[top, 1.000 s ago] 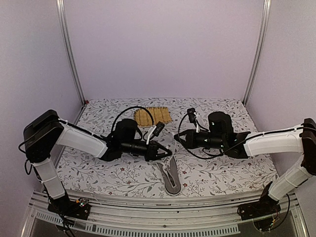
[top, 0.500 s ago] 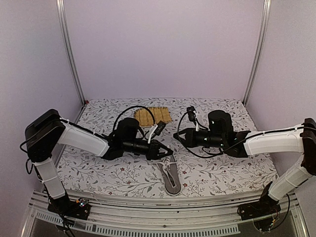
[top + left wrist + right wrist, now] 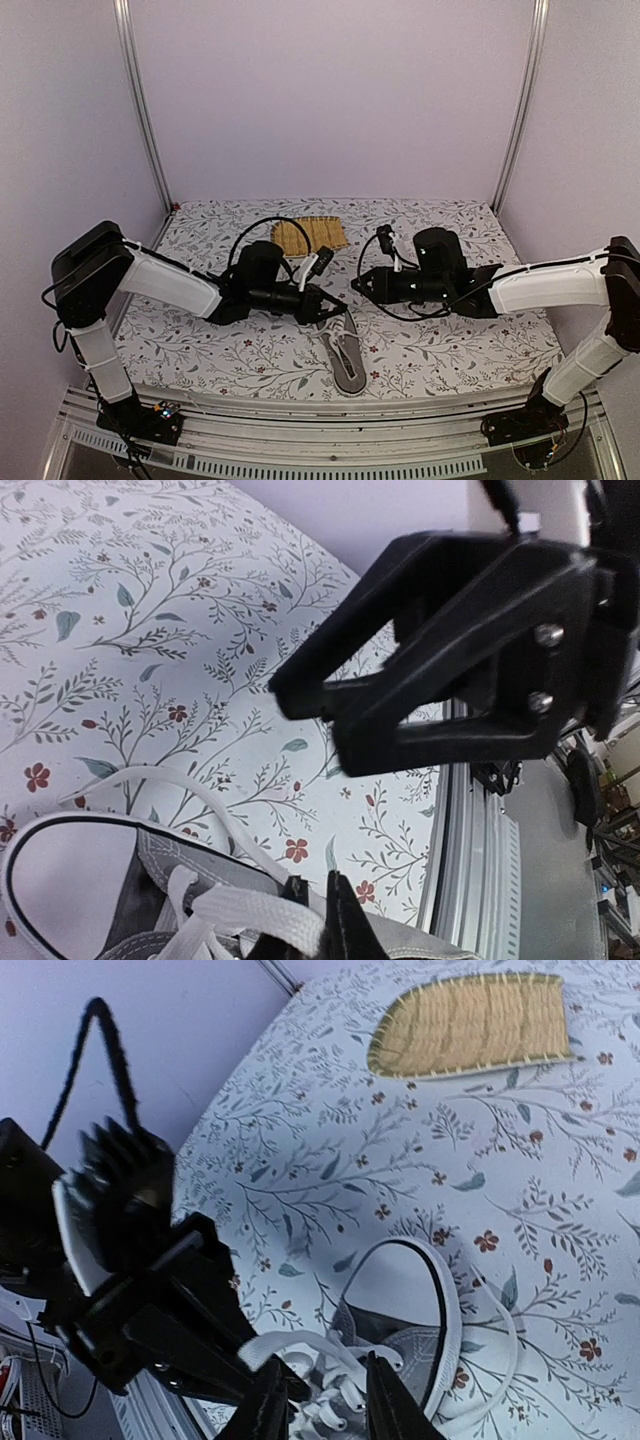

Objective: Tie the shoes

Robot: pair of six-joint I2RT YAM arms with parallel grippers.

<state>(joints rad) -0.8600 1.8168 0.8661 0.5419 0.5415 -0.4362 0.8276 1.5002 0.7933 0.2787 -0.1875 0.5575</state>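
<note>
The small grey shoe (image 3: pixel 347 362) with a white sole lies near the table's front edge, its toe cap toward the arms' tips; it also shows in the right wrist view (image 3: pixel 410 1290) and the left wrist view (image 3: pixel 150 880). My left gripper (image 3: pixel 328 308) (image 3: pixel 313 885) hovers just over the shoe's toe end, shut on a white lace (image 3: pixel 250 905). That lace (image 3: pixel 300 1335) stretches from the left gripper (image 3: pixel 285 1385) to the eyelets. My right gripper (image 3: pixel 358 287) (image 3: pixel 325 1405) faces the left one from close by, its jaws apart, empty and clear of the stretched lace. Another lace end trails on the table.
A yellow woven mat (image 3: pixel 310 235) (image 3: pixel 470 1025) lies at the back of the flowered tablecloth (image 3: pixel 450 340). The metal front rail (image 3: pixel 480 850) runs close beside the shoe. Black cables loop above both wrists.
My right gripper has opened its jaws and shifted slightly left and down toward the shoe. The left gripper keeps its hold on the lace and has barely moved.
</note>
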